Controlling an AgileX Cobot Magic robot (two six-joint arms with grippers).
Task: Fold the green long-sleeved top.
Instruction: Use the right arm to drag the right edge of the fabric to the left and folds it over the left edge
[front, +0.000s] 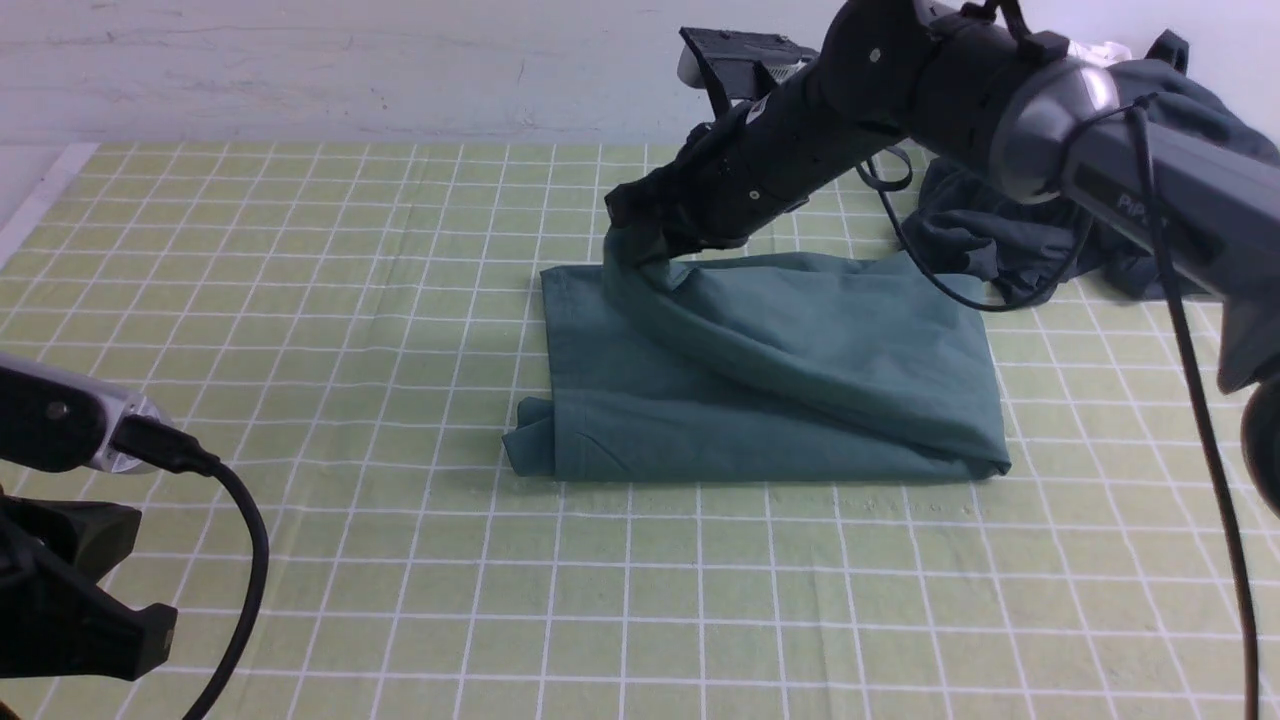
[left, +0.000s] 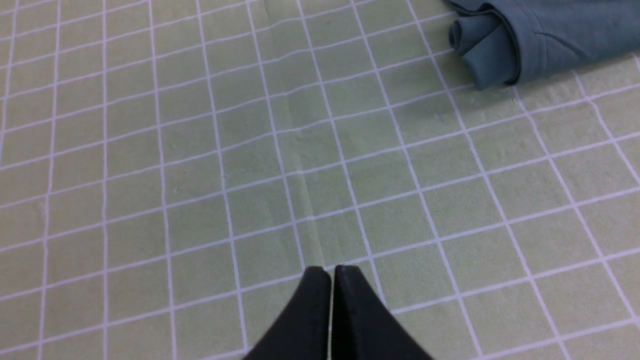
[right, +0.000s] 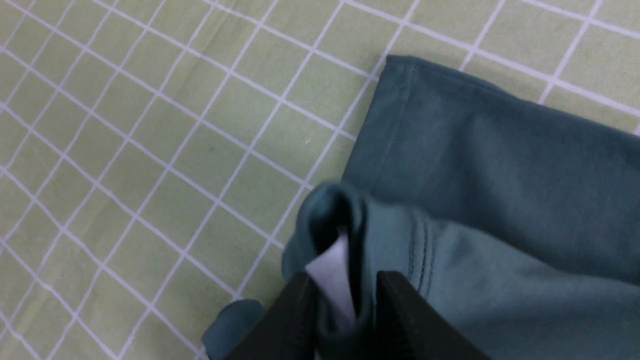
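Pinching green top (right: 500, 165), right jaws; white tag (right: 331, 277): wrist view only.

I'm watching forward from the rig's middle, well back. Each wrist camera is looking down closely past its own pincer. All three are sharing the green long-sleeved top (front: 770, 380), lying ahead of the left pincer (left: 331, 272) and between the right pincer (right: 345, 282) tips.

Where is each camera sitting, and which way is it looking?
Front view: sits between the arms and looks forward over the checked mat at the green top; the left arm and right arm show.
Left wrist view: on the left arm, looks down at the mat; the shut left gripper shows.
Right wrist view: on the right arm, looks down at the top's edge pinched in the right gripper.
All three views share the green top and the mat.
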